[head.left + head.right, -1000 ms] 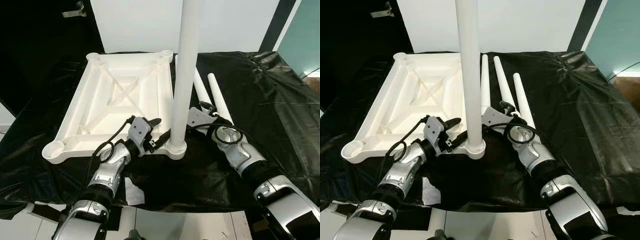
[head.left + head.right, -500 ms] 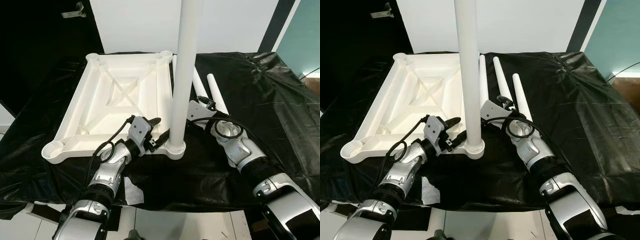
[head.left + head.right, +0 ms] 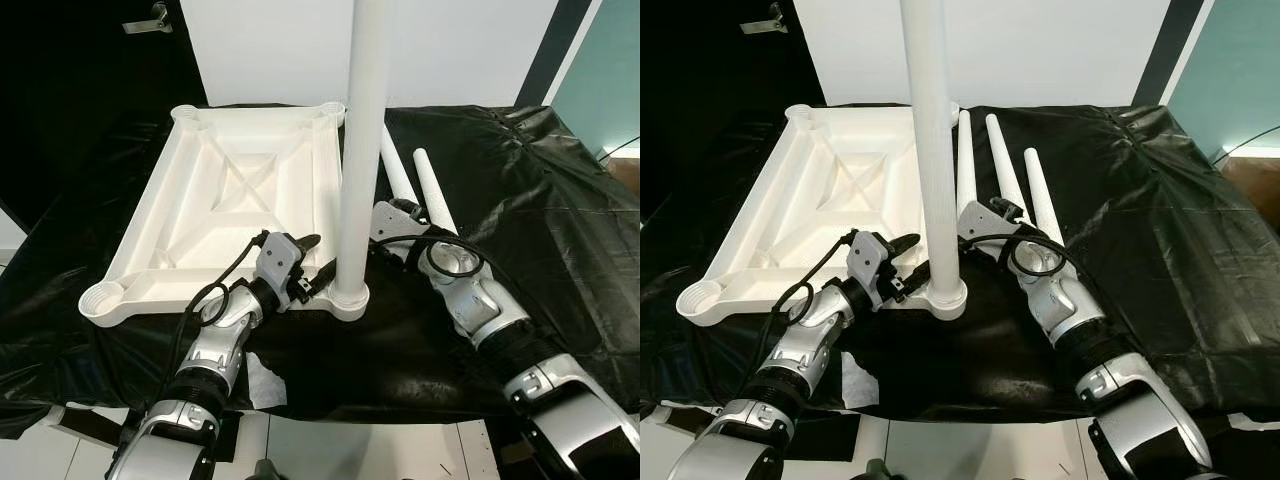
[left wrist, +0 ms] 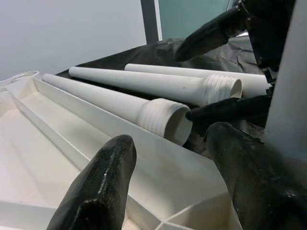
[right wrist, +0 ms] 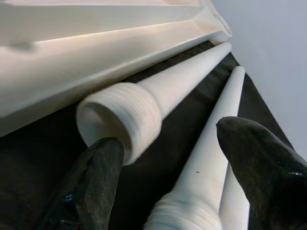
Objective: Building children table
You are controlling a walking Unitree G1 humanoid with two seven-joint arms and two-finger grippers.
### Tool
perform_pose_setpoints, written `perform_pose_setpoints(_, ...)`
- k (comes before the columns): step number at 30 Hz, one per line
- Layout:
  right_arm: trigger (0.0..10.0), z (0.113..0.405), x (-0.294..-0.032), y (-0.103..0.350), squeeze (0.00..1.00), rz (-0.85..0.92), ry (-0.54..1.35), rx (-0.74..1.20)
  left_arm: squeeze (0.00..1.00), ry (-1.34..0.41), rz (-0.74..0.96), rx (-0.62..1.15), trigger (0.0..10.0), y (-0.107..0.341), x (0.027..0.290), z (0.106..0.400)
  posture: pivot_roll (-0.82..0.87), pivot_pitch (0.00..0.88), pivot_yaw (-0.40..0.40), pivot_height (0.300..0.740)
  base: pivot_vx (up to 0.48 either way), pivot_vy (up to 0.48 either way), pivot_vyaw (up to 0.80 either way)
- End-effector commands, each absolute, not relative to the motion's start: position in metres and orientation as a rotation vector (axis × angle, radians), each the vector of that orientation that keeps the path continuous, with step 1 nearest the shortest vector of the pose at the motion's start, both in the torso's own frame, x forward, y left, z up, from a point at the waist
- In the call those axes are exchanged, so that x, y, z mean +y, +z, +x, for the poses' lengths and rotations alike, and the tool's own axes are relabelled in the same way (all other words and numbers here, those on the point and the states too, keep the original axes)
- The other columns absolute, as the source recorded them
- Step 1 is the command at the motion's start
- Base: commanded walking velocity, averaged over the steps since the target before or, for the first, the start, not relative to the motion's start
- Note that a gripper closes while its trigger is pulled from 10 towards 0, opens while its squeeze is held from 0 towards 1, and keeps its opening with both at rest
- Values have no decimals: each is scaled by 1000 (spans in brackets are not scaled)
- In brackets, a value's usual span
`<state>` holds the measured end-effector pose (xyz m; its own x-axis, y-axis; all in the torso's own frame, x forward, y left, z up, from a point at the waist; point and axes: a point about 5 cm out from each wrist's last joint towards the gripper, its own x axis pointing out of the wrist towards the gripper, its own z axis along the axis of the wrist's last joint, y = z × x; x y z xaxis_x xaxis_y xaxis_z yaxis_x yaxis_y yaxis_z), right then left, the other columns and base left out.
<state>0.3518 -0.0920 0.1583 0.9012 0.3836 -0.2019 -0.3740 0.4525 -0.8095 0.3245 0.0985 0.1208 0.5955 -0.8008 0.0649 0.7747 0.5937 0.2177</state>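
- Left gripper (image 3: 312,262) held above the near right corner of the upturned white tabletop (image 3: 225,205), black fingers (image 4: 98,189) spread apart, straddling the tabletop's rim and clamping nothing.
- Standing just beside that gripper, upright table leg (image 3: 358,150), seated in the tabletop's near right corner socket (image 3: 347,298) and rising out of the top of the head views.
- Right gripper (image 3: 970,238) held above the black sheet just past the upright leg, fingers (image 5: 86,189) parted, pointing at the threaded open end of the nearest loose leg (image 5: 158,100) without closing on it.
- Lying side by side along the tabletop's right edge, three loose white legs: nearest one (image 3: 965,165) close against the tabletop rim, middle leg (image 3: 1002,165) beside it, outer leg (image 3: 1042,195) farthest right.
- Showing threaded ends toward the grippers, narrower ends pointing away toward the wall.
- Tabletop lying underside up, cross ribs (image 3: 245,185) showing, empty round sockets at the near left corner (image 3: 100,300) and far left corner (image 3: 185,113).
- Covering the work surface, crinkled black plastic sheet (image 3: 520,180); white wall (image 3: 300,50) rising behind.
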Motion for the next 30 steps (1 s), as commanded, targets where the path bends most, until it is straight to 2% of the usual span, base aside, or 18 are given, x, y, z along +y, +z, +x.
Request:
perform_pose_setpoints(1, 10000, 345, -79, 156, 0, -989, 529, -21, 0, -926, 171, -138, 10000, 116, 95, 323, 6, 3, -20, 740, 0, 0, 0)
perform_pose_setpoints(9, 10000, 348, -82, 150, 0, -1003, 520, -13, 0, -932, 168, -137, 10000, 116, 93, 323, 4, 14, -18, 740, 0, 0, 0)
perform_pose_setpoints(16, 10000, 362, -96, 136, 0, -1069, 498, 35, 0, -933, 168, -133, 10000, 113, 95, 318, 34, 37, -23, 740, 0, 0, 0)
perform_pose_setpoints(30, 10000, 370, -99, 132, 0, -1126, 493, 31, 0, -921, 174, -130, 10000, 111, 101, 314, 77, 50, -28, 740, 0, 0, 0)
